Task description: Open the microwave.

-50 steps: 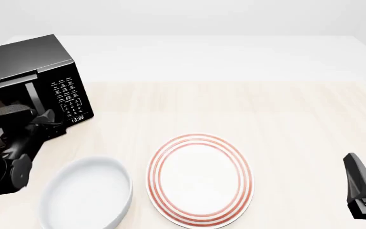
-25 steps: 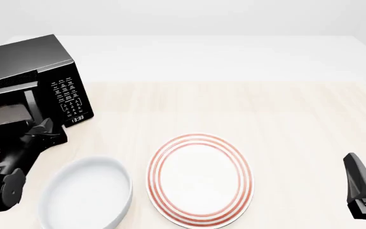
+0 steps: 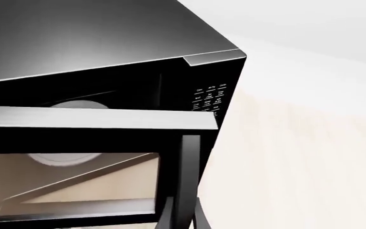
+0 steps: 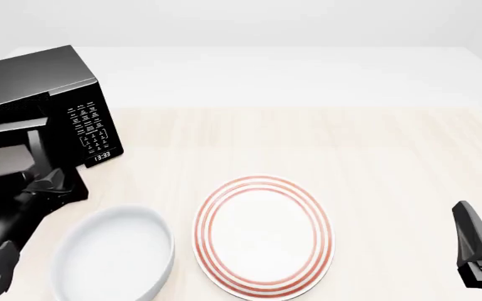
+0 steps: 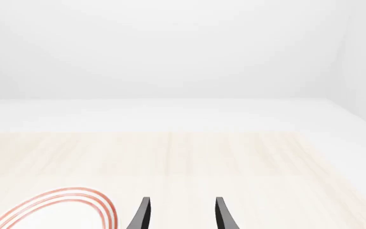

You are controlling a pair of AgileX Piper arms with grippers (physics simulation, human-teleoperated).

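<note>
Up close from the left wrist, the microwave (image 3: pixel 106 62) is sitting with its door (image 3: pixel 94 157) swung partly out. From the front it's left of the red-ringed plate (image 4: pixel 263 236), the left gripper (image 4: pixel 53 182) touching the door, grip unclear, while the right wrist is showing the right gripper (image 5: pixel 179 214) hanging spread apart.

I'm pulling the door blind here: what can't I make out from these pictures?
- Left gripper: front view, dark against the black boxy microwave; jaws' state unreadable, and only its fingertips show in the left wrist view.
- Door hinge side: cut off by the front view's left edge.
- Keypad lettering: too small.
- Right gripper: cropped in both views; jaws apart, holding nothing.
</note>
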